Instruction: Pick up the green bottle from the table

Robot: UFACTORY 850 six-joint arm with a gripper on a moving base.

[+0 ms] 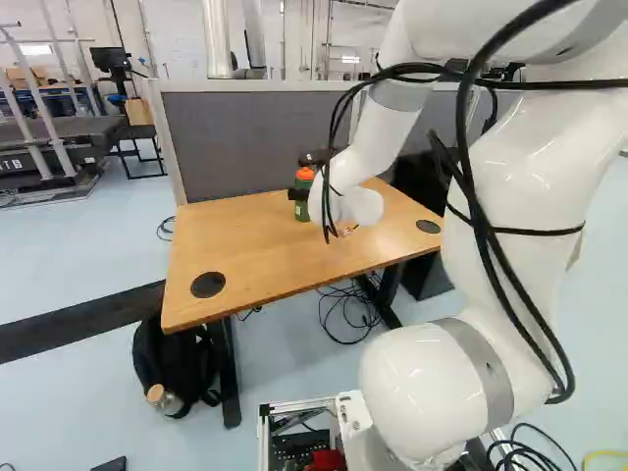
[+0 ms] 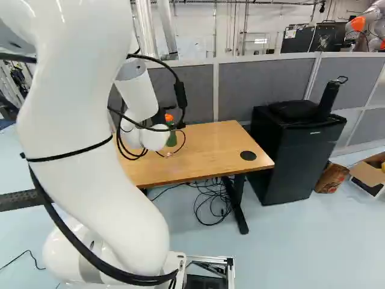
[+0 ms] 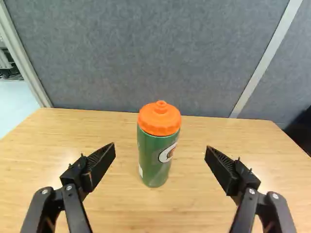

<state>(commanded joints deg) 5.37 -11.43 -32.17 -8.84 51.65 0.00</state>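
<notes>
Green bottle (image 3: 154, 158) upright on the table (image 3: 170, 211). Our jaws (image 3: 160, 150) stand open, lined up on the bottle, not touching it; probably spread wide so we can straddle its body before closing.

It's a robotics lab, w/ another robot (image 2: 358, 24), gray partitions (image 2: 258, 87) & vert. pipes (image 1: 217, 39).

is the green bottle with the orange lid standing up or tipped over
Upright: the green bottle with the orange lid stands on its base on the light wooden tabletop, its lid uppermost.
</notes>
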